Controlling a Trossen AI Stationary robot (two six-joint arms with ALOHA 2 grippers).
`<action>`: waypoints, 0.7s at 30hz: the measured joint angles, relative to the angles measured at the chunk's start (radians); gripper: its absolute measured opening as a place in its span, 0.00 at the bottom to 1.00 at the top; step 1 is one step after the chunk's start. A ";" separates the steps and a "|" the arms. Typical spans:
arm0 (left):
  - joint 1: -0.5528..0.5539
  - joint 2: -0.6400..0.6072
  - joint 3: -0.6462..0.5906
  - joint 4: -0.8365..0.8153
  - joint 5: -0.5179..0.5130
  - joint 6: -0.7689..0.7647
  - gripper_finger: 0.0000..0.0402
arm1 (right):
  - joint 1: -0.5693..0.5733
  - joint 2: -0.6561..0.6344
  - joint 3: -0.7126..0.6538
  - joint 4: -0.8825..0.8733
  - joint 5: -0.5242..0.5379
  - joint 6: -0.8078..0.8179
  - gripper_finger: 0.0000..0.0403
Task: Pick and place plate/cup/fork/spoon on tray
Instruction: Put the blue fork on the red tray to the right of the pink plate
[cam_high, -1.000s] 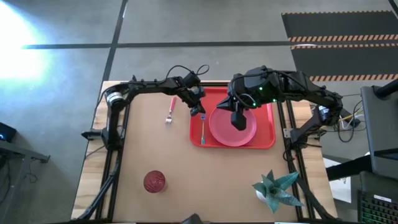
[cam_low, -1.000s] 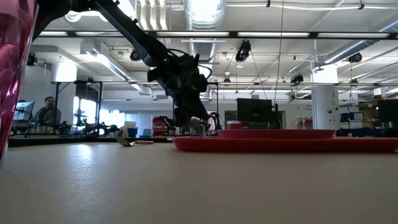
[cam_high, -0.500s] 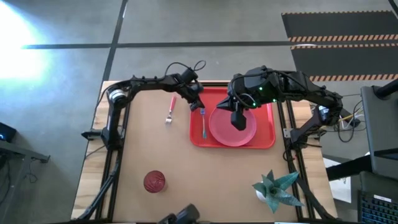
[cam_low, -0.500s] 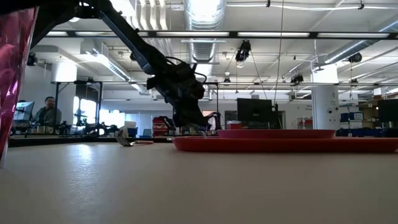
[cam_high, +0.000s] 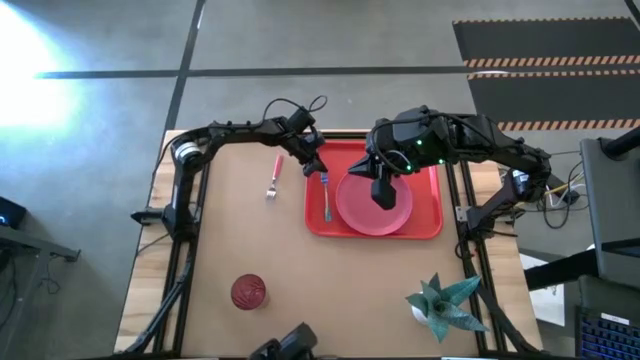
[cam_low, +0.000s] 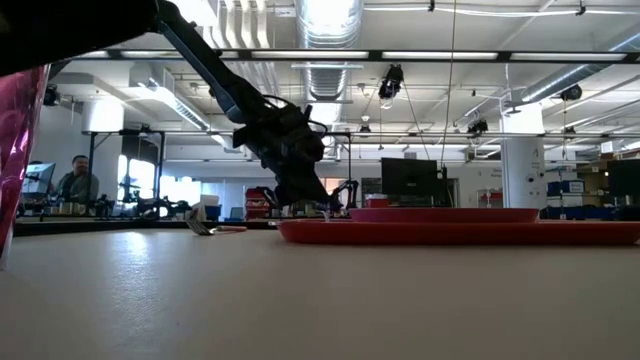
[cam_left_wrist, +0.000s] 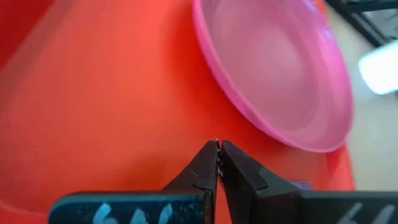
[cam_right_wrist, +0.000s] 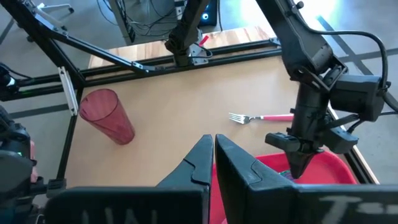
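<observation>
The red tray (cam_high: 428, 222) lies at the table's far middle. The pink plate (cam_high: 358, 212) rests flat on it, and the blue-handled spoon (cam_high: 326, 200) lies beside the plate on the tray's left part. The fork (cam_high: 272, 180) lies on the table left of the tray. The dark-red cup (cam_high: 248, 292) stands near the front left. My left gripper (cam_high: 318, 170) is shut on the spoon's handle end over the tray's far left corner; its shut tips show in the left wrist view (cam_left_wrist: 217, 149). My right gripper (cam_high: 385, 195) is shut and empty above the plate (cam_right_wrist: 213, 140).
A green paper plant (cam_high: 445, 305) stands at the table's front right. Bare tabletop lies between the cup and the tray. The arms' metal frames run along both side edges. A person sits far off in the room (cam_low: 78, 180).
My left gripper has moved toward the table's far side and sunk a little. The spoon has shifted the same way with it. My right arm has kept still.
</observation>
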 joint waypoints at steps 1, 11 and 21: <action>0.000 0.000 -0.001 0.000 0.002 0.001 0.00 | 0.000 0.000 0.000 0.000 0.000 0.000 0.02; 0.000 0.000 -0.018 -0.003 0.003 0.015 0.00 | 0.000 0.000 0.000 0.000 0.000 0.000 0.02; -0.005 -0.003 -0.017 0.027 0.007 0.016 0.01 | 0.000 0.000 0.000 0.000 0.000 -0.001 0.02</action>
